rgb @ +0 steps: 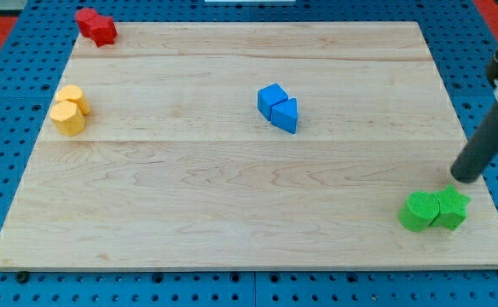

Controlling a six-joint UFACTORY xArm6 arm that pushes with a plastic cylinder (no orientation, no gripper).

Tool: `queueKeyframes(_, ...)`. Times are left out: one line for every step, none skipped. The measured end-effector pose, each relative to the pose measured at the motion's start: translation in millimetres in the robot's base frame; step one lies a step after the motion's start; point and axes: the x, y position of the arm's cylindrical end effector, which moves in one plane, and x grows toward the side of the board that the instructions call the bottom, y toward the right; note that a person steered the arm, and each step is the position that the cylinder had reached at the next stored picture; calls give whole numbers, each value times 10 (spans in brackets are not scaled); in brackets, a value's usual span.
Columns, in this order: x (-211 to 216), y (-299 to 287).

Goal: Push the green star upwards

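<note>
The green star (451,207) sits near the board's bottom right corner, touching a second green block (419,211) on its left. My tip (465,177) is just above and slightly right of the star, close to it; I cannot tell whether it touches. The dark rod rises toward the view's right edge.
A wooden board (232,213) on a blue pegboard. A blue cube (271,98) and a blue triangular block (286,114) touch near the centre. Two yellow blocks (69,111) stand at the left edge. Two red blocks (95,26) are at the top left corner.
</note>
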Motion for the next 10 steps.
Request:
queueKeyframes(334, 0)
queueKeyframes(633, -1)
queueKeyframes(915, -2)
queueKeyframes(973, -80)
queueKeyframes(848, -189)
queueKeyframes(712, -272)
queueKeyframes(712, -296)
queueKeyframes(712, -285)
queueKeyframes(673, -284)
queueKeyframes(426, -147)
